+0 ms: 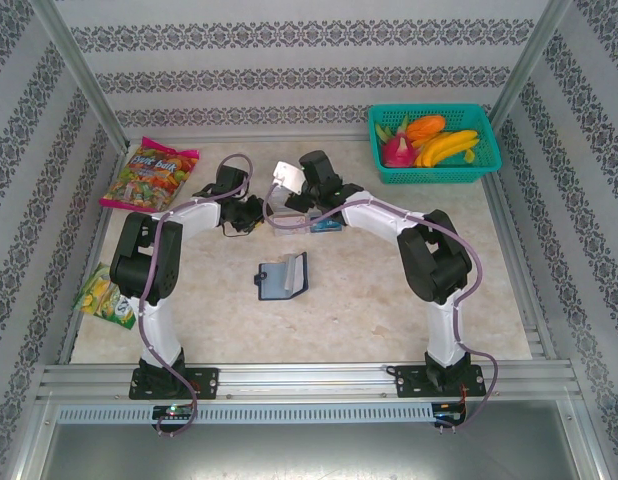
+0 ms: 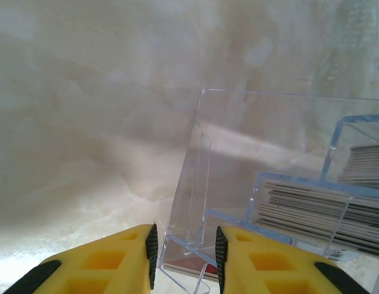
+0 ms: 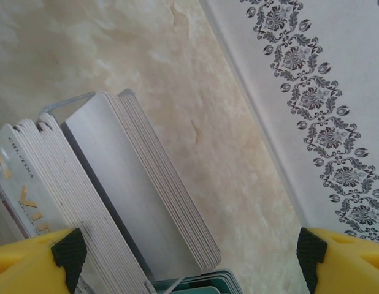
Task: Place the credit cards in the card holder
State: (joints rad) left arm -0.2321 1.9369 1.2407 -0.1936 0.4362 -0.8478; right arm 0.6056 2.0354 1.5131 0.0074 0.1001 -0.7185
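Observation:
The dark navy card holder lies open at mid-table with a pale card showing inside it. Behind it stands a clear acrylic stand that holds stacks of white-grey credit cards, with teal cards beside them. My left gripper has its yellow fingers part open at one end of the stand. In the top view it sits just left of the stand. My right gripper hangs wide open over the card stacks, at the stand's right side in the top view.
A teal mesh basket of fruit stands at the back right. A colourful candy bag lies at the back left and a green-yellow snack packet at the left edge. Patterned walls close in the table's sides and back.

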